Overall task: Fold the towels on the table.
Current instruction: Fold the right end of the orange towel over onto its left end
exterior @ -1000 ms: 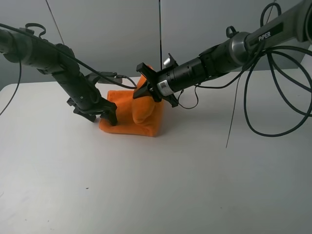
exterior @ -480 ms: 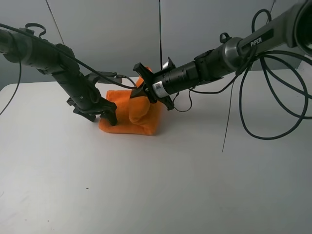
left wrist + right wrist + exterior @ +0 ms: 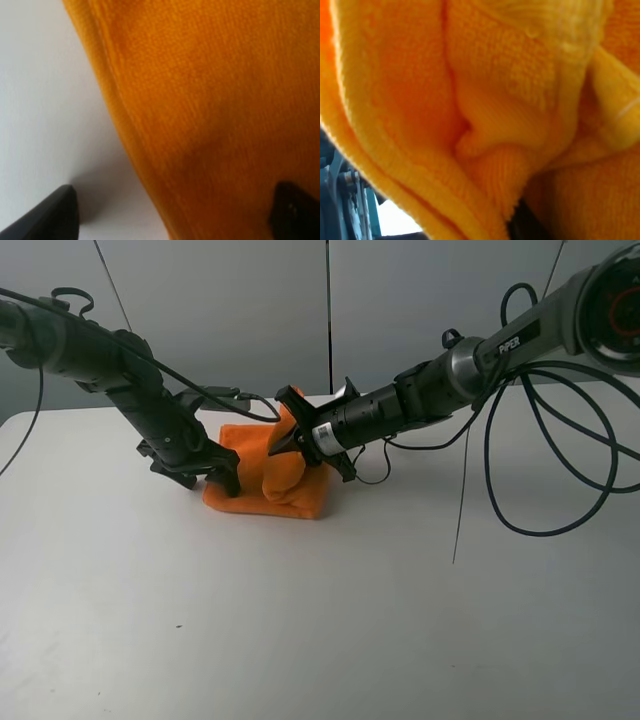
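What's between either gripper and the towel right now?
Nothing visible. The left gripper sits at the towel left edge, one finger on the table beside the hem. The right gripper is buried in a raised fold, cloth filling its wrist view.

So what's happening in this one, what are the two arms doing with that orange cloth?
Both arms are working on the orange towel, which lies bunched and partly folded on the white table. The left gripper is down at the towel's left edge, one finger on the table and one over the cloth, apparently pinning it. The right gripper holds a raised fold of the towel from the far side; its wrist view is filled with gathered cloth. The fold is not yet laid flat.
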Tool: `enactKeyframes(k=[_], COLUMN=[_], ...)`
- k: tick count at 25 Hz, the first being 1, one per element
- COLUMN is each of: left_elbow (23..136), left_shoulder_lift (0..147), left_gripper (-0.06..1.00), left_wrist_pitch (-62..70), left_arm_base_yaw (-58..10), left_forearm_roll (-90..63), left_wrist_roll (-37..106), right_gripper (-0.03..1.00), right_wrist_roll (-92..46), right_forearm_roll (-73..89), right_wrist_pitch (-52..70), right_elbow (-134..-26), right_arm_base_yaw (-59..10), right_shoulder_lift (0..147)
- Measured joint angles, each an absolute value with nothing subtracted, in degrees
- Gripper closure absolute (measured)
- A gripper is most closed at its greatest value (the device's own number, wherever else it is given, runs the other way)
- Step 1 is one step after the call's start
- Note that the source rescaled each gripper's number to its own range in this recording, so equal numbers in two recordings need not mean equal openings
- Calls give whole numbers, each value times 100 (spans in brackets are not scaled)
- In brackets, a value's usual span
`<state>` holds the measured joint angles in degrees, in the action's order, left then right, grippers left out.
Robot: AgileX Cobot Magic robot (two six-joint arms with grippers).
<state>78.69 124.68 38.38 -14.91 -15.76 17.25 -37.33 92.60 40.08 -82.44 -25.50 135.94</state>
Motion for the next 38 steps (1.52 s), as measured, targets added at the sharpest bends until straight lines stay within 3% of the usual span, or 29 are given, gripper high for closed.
enactKeyframes(k=[14, 16, 20, 22, 30, 38], left_elbow=[7841, 7841, 7898, 8060, 8820, 8868], left_shoulder_lift=[10723, 10367, 9692, 9472, 9193, 9144], left_gripper=[-5, -5, -5, -5, -5, -5], left_wrist_pitch=[3977, 3977, 3973, 4069, 4592, 4950], left_arm_base_yaw=[-1326, -1326, -1326, -1326, -1326, -1326], left_forearm_roll=[-1262, -1251, -1251, -1251, -1251, -1251], left_wrist_roll=[1487, 1426, 1255, 1164, 1090, 967], right_gripper=[90, 75, 12, 0, -3, -3], right_wrist_roll=[-3733, -3774, -3979, -4047, -4080, -3794], right_forearm_roll=[9269, 9231, 9289, 9259, 9065, 8615], right_wrist_pitch=[3996, 4030, 4383, 4480, 4502, 4117], right_elbow=[-8244, -8244, -8244, -8253, -8253, -8253], right_arm_base_yaw=[-2561, -2561, -2561, -2574, -2959, -3241], right_shoulder_lift=[13594, 13594, 13536, 13389, 12778, 12719])
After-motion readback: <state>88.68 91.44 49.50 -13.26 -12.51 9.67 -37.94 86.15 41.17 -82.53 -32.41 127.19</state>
